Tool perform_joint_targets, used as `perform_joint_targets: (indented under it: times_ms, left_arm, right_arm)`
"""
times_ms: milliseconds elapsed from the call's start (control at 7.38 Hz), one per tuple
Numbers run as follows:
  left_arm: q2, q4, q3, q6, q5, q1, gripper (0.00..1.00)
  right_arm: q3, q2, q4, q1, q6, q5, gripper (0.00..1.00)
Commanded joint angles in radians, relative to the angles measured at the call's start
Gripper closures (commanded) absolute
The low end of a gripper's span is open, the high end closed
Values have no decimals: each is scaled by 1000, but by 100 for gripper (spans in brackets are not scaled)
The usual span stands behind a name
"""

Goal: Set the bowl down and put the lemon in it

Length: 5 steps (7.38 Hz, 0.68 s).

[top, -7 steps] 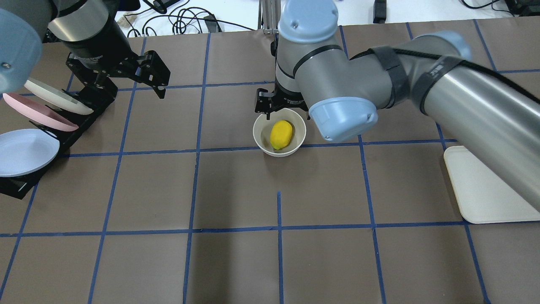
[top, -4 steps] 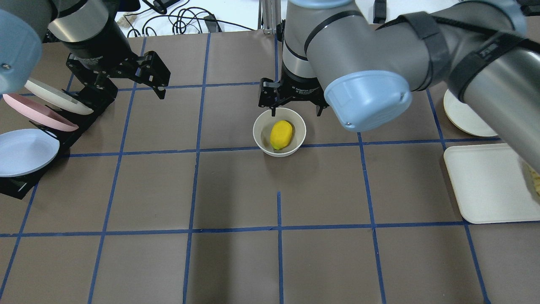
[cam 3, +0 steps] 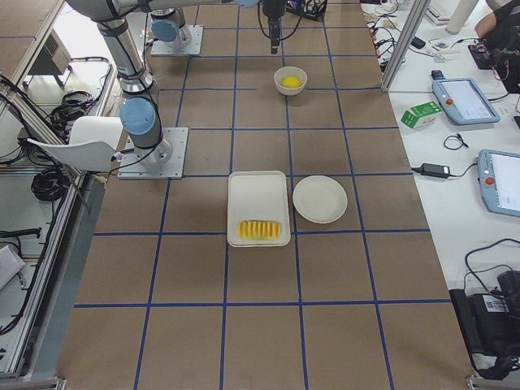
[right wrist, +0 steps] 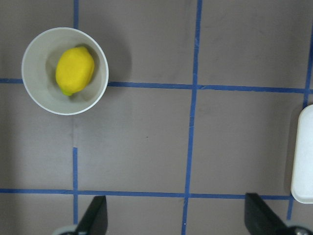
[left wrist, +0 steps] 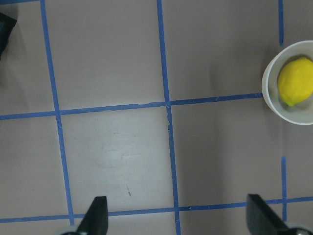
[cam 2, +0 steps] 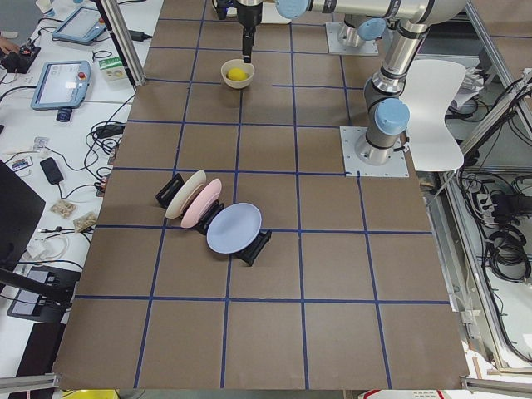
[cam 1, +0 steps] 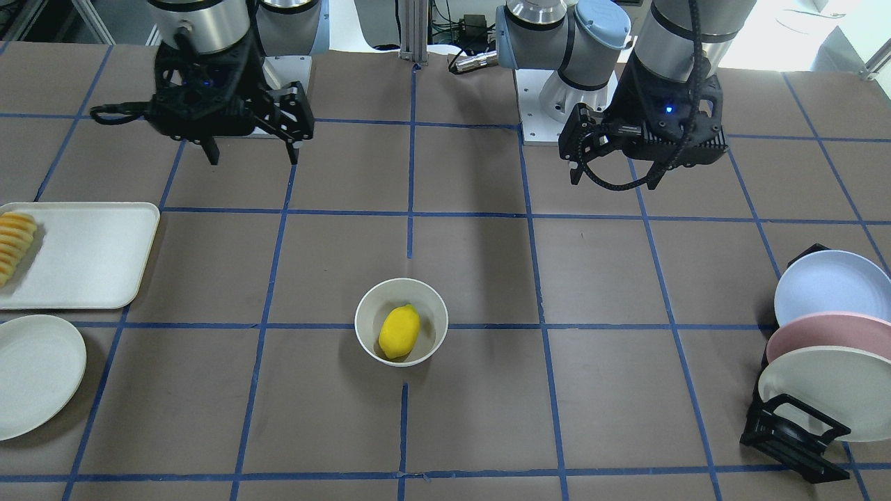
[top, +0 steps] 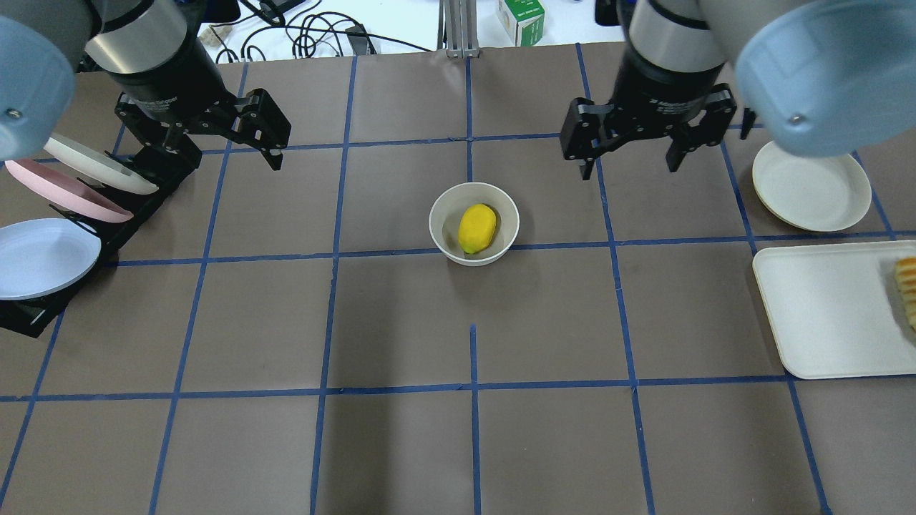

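The off-white bowl (top: 438, 222) stands upright near the table's middle, with the yellow lemon (top: 477, 227) lying inside it. Both also show in the front view, bowl (cam 1: 367, 320) and lemon (cam 1: 399, 332). My right gripper (top: 630, 170) is open and empty, raised to the right of the bowl and a little behind it, well apart from it. My left gripper (top: 222, 154) is open and empty, raised far to the left by the plate rack. The right wrist view shows the bowl (right wrist: 34, 83) and the lemon (right wrist: 74, 70) at upper left.
A black rack (top: 154, 179) with cream, pink and blue plates stands at the left edge. A flat off-white plate (top: 811, 184) and a white tray (top: 823, 307) with a ridged golden-brown bread roll (top: 906, 286) lie at the right edge.
My right arm has pulled away from above the bowl, moving right and back with its jaws open. The lemon stays in the bowl. The left arm has not moved.
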Motion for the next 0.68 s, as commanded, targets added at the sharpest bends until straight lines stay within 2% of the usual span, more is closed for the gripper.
perform_joint_targets:
  times_ms: [0, 542]
  left_arm:
    - [1, -2, 4, -1, 1, 0, 0]
    - [2, -2, 7, -2, 1, 0, 0]
  right_arm:
    - [5, -15, 7, -50, -28, 4, 0]
    - [5, -13, 11, -50, -30, -2, 0]
